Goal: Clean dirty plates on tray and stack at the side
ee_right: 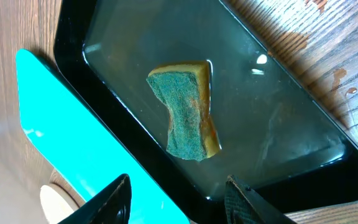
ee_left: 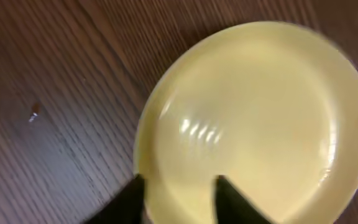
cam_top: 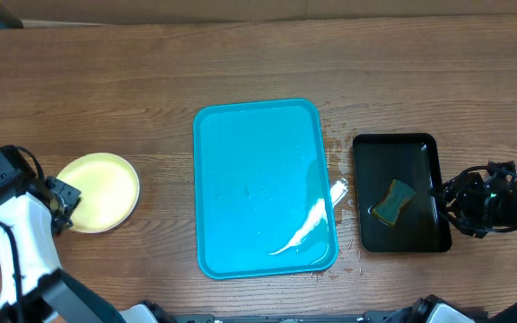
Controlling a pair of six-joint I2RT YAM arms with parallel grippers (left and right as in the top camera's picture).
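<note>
A pale yellow plate (cam_top: 101,191) lies on the wooden table, to the left of the turquoise tray (cam_top: 263,144). The tray holds no plates, only a wet streak (cam_top: 305,226). My left gripper (cam_top: 70,199) is at the plate's left rim and is open. In the left wrist view its two dark fingers (ee_left: 180,198) stand apart over the near edge of the plate (ee_left: 253,118). My right gripper (cam_top: 442,205) hovers at the right end of the black tray, open with nothing between its fingers (ee_right: 179,194). In the right wrist view a strip of the tray (ee_right: 73,143) shows.
A small black tray (cam_top: 359,179) right of the turquoise one holds shallow water and a green-and-yellow sponge (cam_top: 393,202). The sponge (ee_right: 185,112) lies flat inside the black tray (ee_right: 166,163). Water drops wet the wood (cam_top: 339,170) between the two trays.
</note>
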